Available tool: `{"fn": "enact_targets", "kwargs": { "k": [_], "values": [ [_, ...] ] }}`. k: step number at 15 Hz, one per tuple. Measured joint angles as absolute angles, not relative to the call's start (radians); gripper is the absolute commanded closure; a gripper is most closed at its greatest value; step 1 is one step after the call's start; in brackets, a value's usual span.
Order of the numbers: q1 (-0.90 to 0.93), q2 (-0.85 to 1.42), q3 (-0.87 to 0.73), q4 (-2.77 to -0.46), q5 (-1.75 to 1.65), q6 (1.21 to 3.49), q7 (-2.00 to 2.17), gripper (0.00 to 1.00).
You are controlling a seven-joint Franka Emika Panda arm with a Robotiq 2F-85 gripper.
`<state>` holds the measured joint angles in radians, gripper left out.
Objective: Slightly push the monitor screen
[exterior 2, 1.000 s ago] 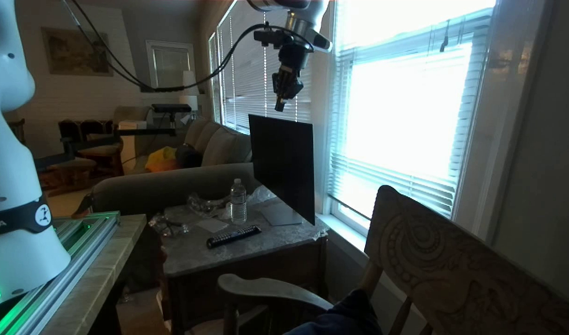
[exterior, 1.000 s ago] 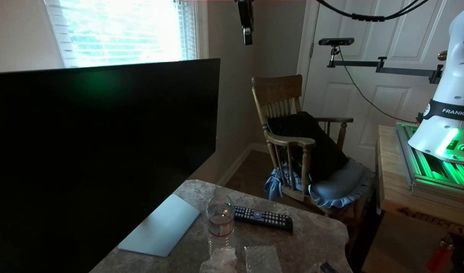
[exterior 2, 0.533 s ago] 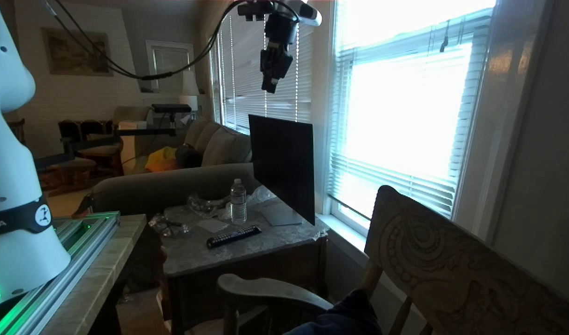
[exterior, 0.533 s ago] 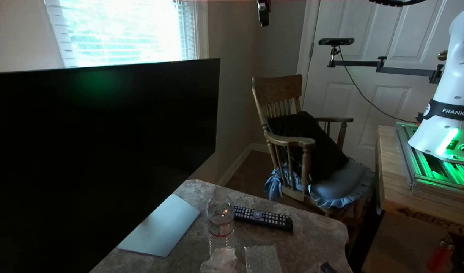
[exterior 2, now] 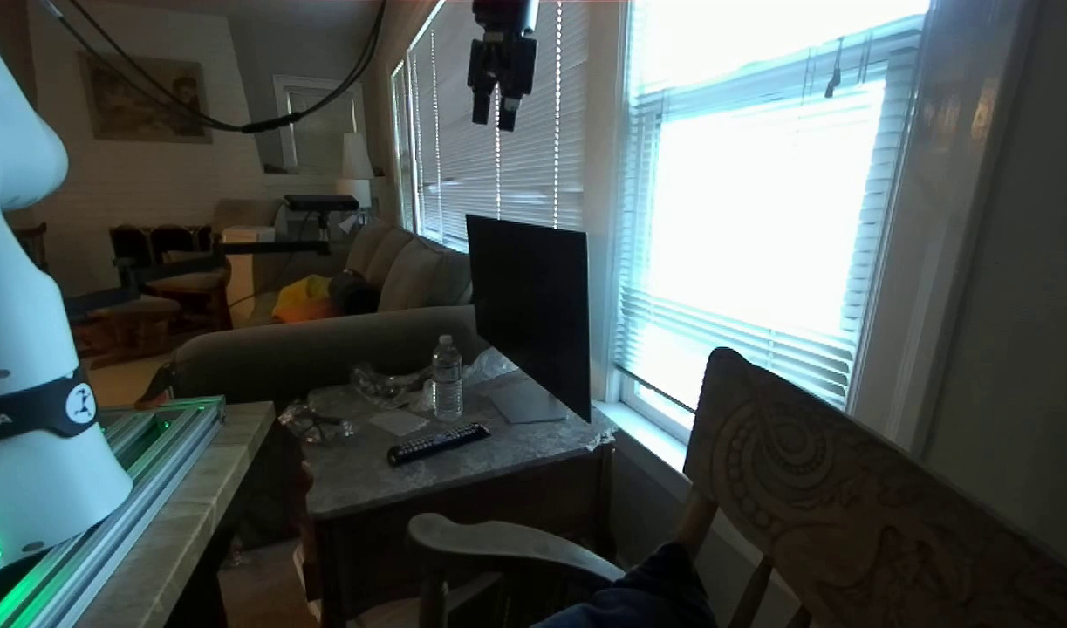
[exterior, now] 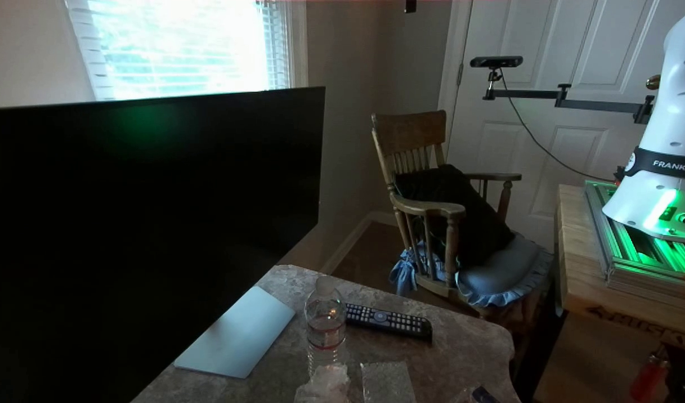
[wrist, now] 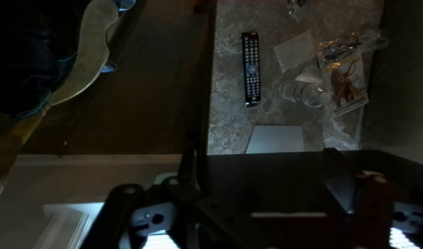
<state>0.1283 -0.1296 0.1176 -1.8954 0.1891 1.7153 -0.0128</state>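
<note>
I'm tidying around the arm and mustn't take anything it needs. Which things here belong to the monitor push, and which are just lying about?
For the push:
monitor screen
gripper

Just lying or standing about:
remote control
plastic bottle
clear plastic wrapping
wooden armchair
dark cushion

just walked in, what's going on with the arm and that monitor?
The Franka arm is on a job to slightly push the monitor screen. Right now its gripper is open, holds nothing and hangs higher than the screen's top edge, with a gap between the two in an exterior view. A remote lies and a water bottle stands on the table in front of the screen. Can't tell from this moment whether the push has been made.
</note>
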Motion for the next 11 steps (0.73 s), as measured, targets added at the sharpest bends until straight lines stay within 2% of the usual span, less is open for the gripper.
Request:
{"fn": "enact_targets", "kwargs": {
  "k": [11],
  "values": [
    [0.120,-0.196,0.108,-1.961,0.189,1.729,-0.020,0.00]
  ]
}}
